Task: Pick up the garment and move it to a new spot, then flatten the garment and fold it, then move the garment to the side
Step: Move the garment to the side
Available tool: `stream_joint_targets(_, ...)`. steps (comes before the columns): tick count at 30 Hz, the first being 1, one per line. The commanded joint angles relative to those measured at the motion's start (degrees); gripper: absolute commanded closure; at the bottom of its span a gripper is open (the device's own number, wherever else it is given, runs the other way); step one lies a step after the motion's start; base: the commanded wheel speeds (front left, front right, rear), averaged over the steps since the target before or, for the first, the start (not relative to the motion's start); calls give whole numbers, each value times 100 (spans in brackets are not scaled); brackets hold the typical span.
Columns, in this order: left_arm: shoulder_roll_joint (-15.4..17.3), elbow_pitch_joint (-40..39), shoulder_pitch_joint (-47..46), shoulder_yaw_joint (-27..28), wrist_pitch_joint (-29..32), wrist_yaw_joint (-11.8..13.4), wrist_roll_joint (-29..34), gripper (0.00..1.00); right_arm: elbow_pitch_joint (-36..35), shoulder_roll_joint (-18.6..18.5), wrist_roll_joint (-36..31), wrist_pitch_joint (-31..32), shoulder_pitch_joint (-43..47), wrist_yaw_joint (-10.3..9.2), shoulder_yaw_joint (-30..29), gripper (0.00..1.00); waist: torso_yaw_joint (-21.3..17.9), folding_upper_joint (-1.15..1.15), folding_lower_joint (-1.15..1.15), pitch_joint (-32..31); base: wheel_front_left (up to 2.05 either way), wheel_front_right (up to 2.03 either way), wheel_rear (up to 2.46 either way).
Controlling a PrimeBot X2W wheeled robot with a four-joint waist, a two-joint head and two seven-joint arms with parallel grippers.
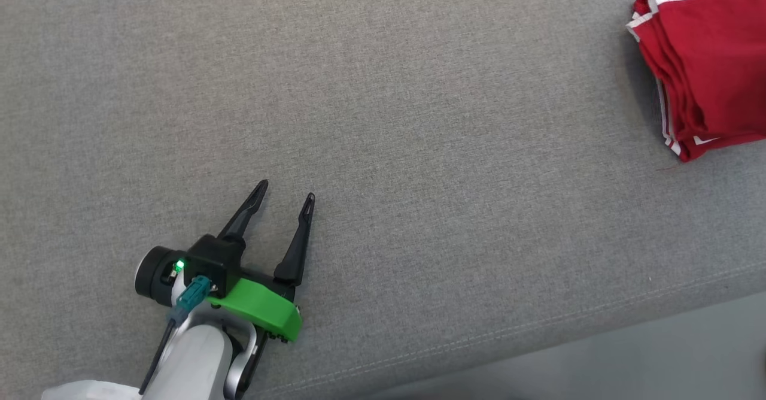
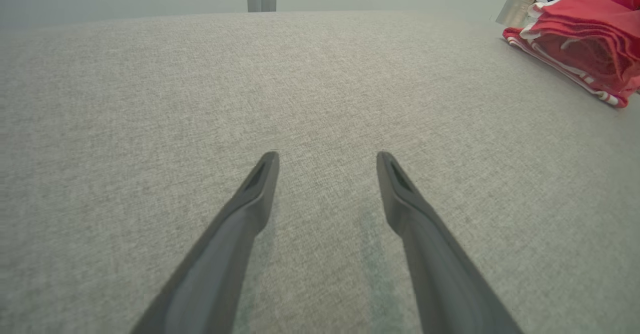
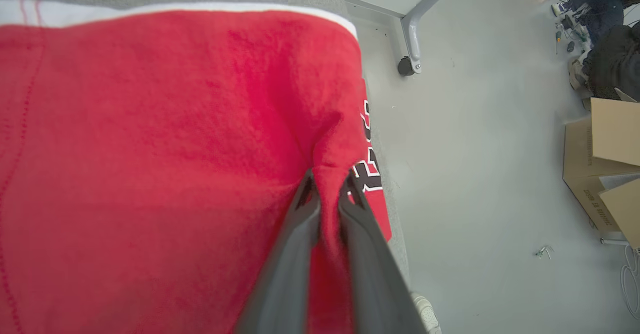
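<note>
The garment [image 1: 706, 64] is red with white trim, folded into a thick stack at the far right of the grey fabric surface [image 1: 419, 148]. It shows again at the upper right of the left wrist view as the garment [image 2: 580, 39]. My right gripper [image 3: 327, 184] is shut on a pinched ridge of the garment [image 3: 150, 149], beside black and white lettering near its edge. My left gripper [image 1: 286, 191] stands open at the lower left, low over bare fabric, with nothing between its fingers [image 2: 260, 184] and well apart from the garment.
The surface's front edge [image 1: 538, 328] runs diagonally at the lower right, with pale floor [image 3: 475, 149] beyond. A grey wheeled leg [image 3: 412, 49], cardboard boxes [image 3: 605, 164] and dark clutter lie on the floor at the far right.
</note>
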Motion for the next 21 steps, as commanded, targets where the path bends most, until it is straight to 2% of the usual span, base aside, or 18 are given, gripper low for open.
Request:
stream_joint_targets(1,46,-36,-55,-7,13,26,33,0,54,-50,-42,-70,24,-11,-73,100,57,0,-1,57,0,0,0)
stream_joint_targets(8,132,-214,-15,-66,140,45,53,0,80,-58,-897,-576,-35,-11,-750,100,178,0,-1,232,0,0,0)
stream_joint_targets(9,135,-234,-28,-76,154,51,54,0,82,-79,-1044,-623,-34,-11,-842,73,198,0,-1,257,0,0,0)
stream_joint_targets(11,145,-259,-39,-88,157,64,50,0,134,-44,-1320,-626,28,-10,-1030,0,221,0,-1,279,0,0,0)
stream_joint_targets(13,144,-269,-48,-113,179,74,50,0,173,-56,-1519,-678,69,-11,-1297,0,244,0,-1,287,0,0,0)
stream_joint_targets(21,93,-178,-5,-144,70,117,-7,0,241,299,-1926,-1077,308,-10,-2221,0,326,0,-1,-61,0,0,0)
